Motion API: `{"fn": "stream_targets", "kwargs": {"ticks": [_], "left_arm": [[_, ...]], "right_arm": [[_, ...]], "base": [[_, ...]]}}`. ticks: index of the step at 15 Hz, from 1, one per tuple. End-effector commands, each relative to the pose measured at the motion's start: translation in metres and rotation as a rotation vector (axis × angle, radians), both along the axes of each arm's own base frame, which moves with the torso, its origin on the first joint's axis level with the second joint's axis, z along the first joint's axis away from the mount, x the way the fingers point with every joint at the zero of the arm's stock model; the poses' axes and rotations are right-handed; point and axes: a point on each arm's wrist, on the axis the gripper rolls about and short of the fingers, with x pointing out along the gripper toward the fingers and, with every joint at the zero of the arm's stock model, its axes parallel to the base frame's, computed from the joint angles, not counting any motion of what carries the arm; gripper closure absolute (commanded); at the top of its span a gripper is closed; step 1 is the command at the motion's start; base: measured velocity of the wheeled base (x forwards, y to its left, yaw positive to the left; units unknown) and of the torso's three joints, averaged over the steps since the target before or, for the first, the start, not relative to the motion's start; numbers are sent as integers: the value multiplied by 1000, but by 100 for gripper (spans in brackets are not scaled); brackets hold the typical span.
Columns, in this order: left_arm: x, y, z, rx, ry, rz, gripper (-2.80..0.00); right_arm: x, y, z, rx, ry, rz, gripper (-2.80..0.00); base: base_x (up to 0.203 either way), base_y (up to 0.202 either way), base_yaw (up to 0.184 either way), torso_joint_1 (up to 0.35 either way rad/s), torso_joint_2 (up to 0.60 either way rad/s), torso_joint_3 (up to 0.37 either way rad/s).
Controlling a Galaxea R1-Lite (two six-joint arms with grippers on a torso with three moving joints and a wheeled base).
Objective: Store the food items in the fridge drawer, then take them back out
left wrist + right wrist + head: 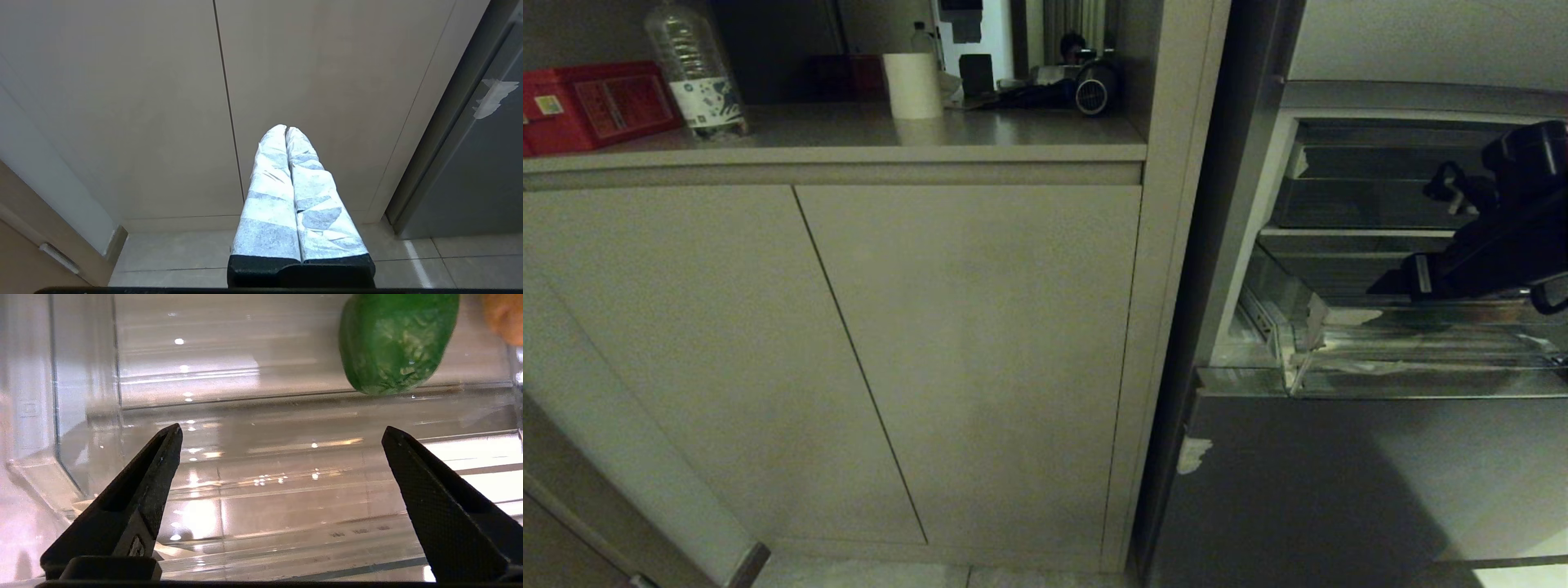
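Note:
The fridge drawer (1421,369), a clear bin with white tape (1313,325) on its front corner, stands pulled out of the open fridge at the right. My right arm (1494,237) reaches over it. In the right wrist view my right gripper (282,433) is open at the drawer's clear front wall, with nothing between the fingers. A green, wrinkled food item (396,343) lies just behind the drawer's front wall. An orange-brown fruit (506,314) shows only partly at the picture's edge beside it. My left gripper (286,130), wrapped in white tape, is shut and empty.
A darker shallow bin (1372,200) sits on the shelf above the drawer. Beige cabinet doors (849,351) fill the left, under a counter (931,135) with a bottle (694,69), red box (596,102) and white roll (912,84). The lower fridge door (1339,482) carries a tape scrap (1194,454).

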Motion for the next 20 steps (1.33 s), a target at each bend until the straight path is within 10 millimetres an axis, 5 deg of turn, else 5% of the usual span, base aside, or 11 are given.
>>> {"fn": "stream_targets", "kwargs": {"ticks": [1,8,20], "left_arm": [[0,0,0,0,-1,0,0],[0,0,0,0,0,0,0],[0,0,0,0,0,0,0]], "right_arm": [[-14,-1,11,19,2,8,-280],[-65,-4,27,103,42,42,-280],[-77,-18,19,213,143,45,-280]], "base": [[0,0,0,0,0,0],[0,0,0,0,0,0],[0,0,0,0,0,0]]}}
